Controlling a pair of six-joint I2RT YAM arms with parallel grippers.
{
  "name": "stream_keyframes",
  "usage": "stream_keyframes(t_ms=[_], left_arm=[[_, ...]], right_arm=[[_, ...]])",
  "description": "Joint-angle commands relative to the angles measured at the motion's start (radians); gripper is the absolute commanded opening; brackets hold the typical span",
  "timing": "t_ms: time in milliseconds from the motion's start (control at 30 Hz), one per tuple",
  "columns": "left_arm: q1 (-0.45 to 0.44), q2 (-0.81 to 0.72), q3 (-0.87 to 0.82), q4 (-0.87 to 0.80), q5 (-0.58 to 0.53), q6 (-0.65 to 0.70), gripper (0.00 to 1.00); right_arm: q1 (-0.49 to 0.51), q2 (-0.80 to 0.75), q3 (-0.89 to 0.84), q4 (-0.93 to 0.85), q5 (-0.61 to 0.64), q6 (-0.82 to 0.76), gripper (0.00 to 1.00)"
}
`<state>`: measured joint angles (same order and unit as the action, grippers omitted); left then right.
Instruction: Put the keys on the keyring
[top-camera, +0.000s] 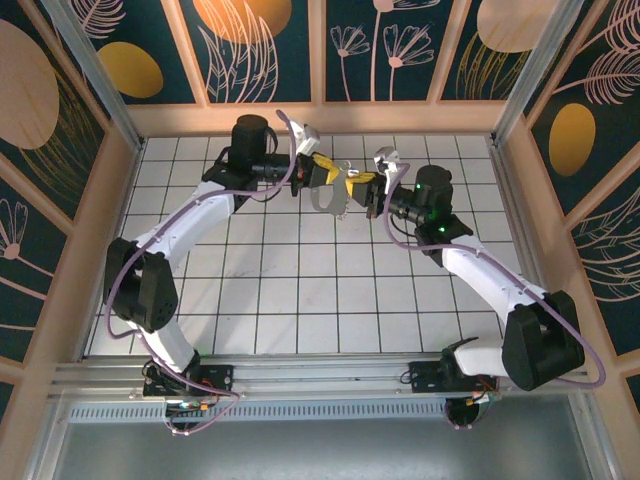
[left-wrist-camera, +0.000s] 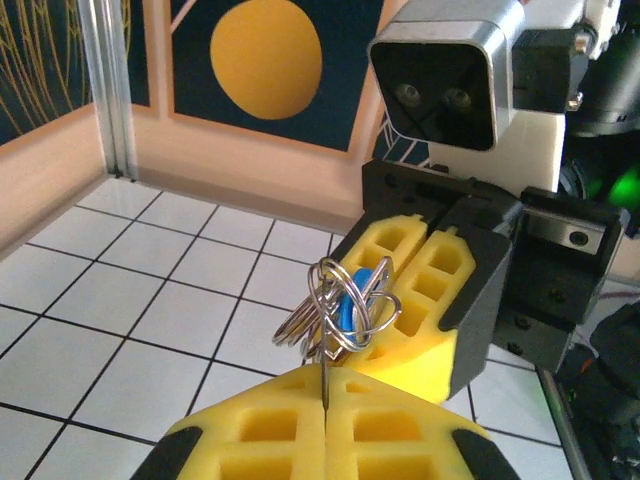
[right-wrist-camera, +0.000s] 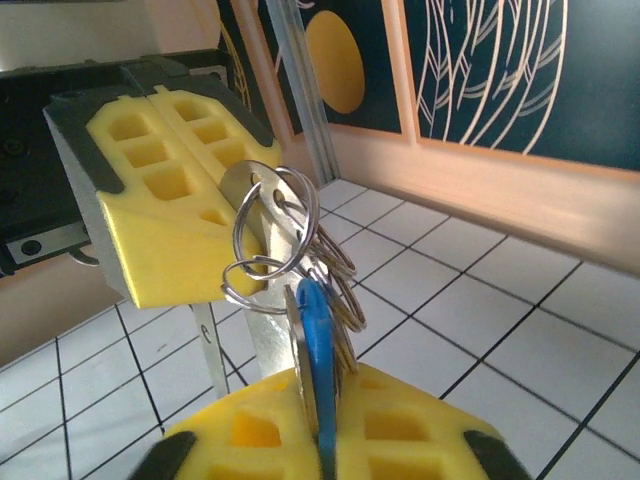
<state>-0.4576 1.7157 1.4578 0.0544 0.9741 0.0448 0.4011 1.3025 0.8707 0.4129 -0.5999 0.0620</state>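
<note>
Keyring (right-wrist-camera: 262, 188) clamped in left gripper (left-wrist-camera: 326, 400), blue-headed key (right-wrist-camera: 312, 325) pinched in right gripper (right-wrist-camera: 320, 435)

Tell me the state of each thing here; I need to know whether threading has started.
left gripper: shut on the keyring, up in the air.
right gripper: shut on the key, facing the left gripper.
keyring: off the table, hanging between the two grippers.
key: blue head sticking out of the fingers, right against the keyring; cannot tell whether it is threaded on.
</note>
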Motion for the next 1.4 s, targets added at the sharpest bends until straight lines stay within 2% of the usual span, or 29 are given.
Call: stream_keyframes(t_ms=[0, 167, 267, 400, 467, 500, 567, 667, 800, 900, 967, 1367], left_arm=[[0.003, -0.06, -0.021, 0.175, -0.097, -0.031, 0.0], [-0.001, -0.074, -0.042, 0.195, -0.129, -0.034, 0.0], [-0.003, -0.074, -0.043, 0.196, -0.125, -0.036, 0.0], [-0.006, -0.074, -0.042, 0.194, -0.118, -0.035, 0.0], [-0.006, -0.074, -0.042, 0.193, -0.118, -0.034, 0.0], [-0.007, -0.074, -0.043, 0.194, -0.117, -0.035, 0.0], [-0.007, -0.074, -0.042, 0.193, -0.118, -0.033, 0.0], [-0.009, -0.076, -0.042, 0.194, -0.124, -0.033, 0.0], [-0.011, -0.076, -0.043, 0.202, -0.132, -0.042, 0.0], [-0.018, -0.077, -0.043, 0.211, -0.138, -0.045, 0.0], [-0.022, -0.079, -0.045, 0.212, -0.14, -0.046, 0.0], [-0.055, -0.09, -0.063, 0.212, -0.184, -0.04, 0.0]], right_arm=[[-0.003, -0.026, 0.014, 0.018, 0.018, 0.044, 0.0], [-0.004, -0.026, 0.014, 0.018, 0.018, 0.048, 0.1], [-0.002, -0.028, 0.013, 0.021, 0.009, 0.051, 0.27], [-0.002, -0.029, 0.012, 0.018, 0.012, 0.051, 0.19], [-0.002, -0.028, 0.013, 0.02, 0.011, 0.051, 0.04], [-0.001, -0.027, 0.014, 0.02, 0.011, 0.053, 0.01], [-0.001, -0.025, 0.014, 0.023, 0.011, 0.053, 0.0], [-0.002, -0.025, 0.006, 0.036, 0.012, 0.06, 0.16], [-0.002, -0.031, -0.024, 0.083, 0.002, 0.089, 0.2], [-0.001, -0.034, -0.058, 0.144, 0.007, 0.121, 0.33], [-0.002, -0.029, -0.075, 0.186, 0.006, 0.144, 0.39], [0.021, 0.031, -0.044, 0.269, 0.034, 0.176, 0.42]])
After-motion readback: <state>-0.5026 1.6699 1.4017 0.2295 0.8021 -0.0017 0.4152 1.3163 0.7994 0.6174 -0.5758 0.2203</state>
